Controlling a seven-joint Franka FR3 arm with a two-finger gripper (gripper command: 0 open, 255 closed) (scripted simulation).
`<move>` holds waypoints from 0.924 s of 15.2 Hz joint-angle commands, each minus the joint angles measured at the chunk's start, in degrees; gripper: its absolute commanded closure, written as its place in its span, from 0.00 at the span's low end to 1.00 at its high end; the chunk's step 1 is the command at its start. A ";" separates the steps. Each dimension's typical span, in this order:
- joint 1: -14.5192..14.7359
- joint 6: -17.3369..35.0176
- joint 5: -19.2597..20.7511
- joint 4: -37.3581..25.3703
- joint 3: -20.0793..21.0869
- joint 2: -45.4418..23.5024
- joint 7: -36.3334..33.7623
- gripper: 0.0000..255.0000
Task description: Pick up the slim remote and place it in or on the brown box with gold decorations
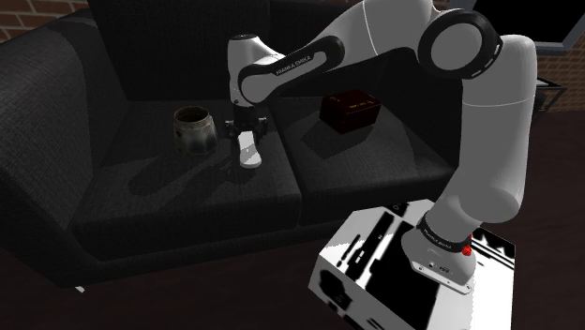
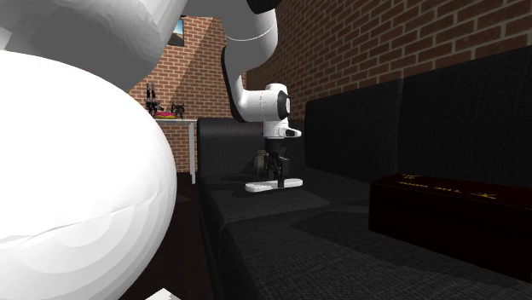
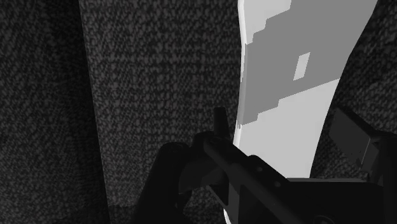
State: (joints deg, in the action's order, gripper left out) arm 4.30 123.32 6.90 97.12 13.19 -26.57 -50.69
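Observation:
The slim white remote lies flat on the black sofa seat. My gripper points straight down over it. In the wrist view my gripper has a black finger clear of one long edge of the pale remote and the other finger clear of the opposite edge, so it is not yet shut on the remote. The dark brown box with gold decorations stands on the neighbouring seat cushion, toward the shoulder view's right of the remote.
A worn metal pot stands on the same cushion, just to the shoulder view's left of the gripper. The sofa backrest rises behind. A brick wall and a small white table lie beyond the sofa.

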 commanded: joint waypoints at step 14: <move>-0.20 -5.04 -0.77 -2.56 0.38 2.55 0.49 1.00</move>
State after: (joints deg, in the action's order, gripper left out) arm 4.09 119.03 6.22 95.01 13.52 -24.31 -50.23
